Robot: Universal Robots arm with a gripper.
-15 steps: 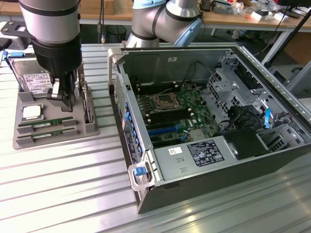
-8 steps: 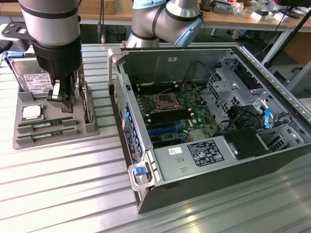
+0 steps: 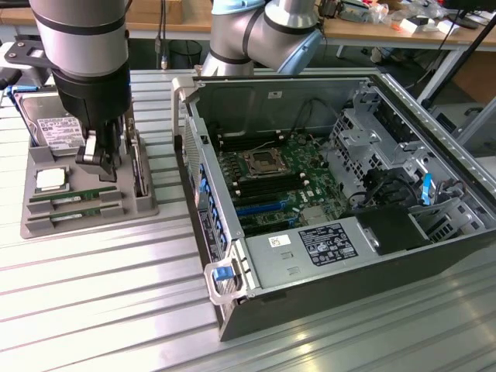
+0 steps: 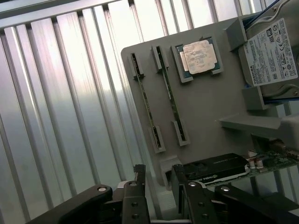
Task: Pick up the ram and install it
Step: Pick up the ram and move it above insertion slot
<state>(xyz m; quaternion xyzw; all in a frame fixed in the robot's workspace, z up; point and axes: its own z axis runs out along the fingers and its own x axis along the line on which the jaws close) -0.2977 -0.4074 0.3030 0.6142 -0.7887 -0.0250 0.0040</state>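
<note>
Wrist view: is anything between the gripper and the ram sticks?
Only bare grey tray lies between the gripper and the near ends of the two ram sticks, as the wrist view shows. The graphics card sits off to one side.

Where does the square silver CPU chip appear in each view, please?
Exterior view: the CPU chip lies on the gray tray at the exterior view's left, between the hard drive and the two RAM sticks.
Wrist view: the CPU chip sits in its tray recess, between the RAM sticks and the hard drive.
Shared landmark: the hard drive's white label.
</note>
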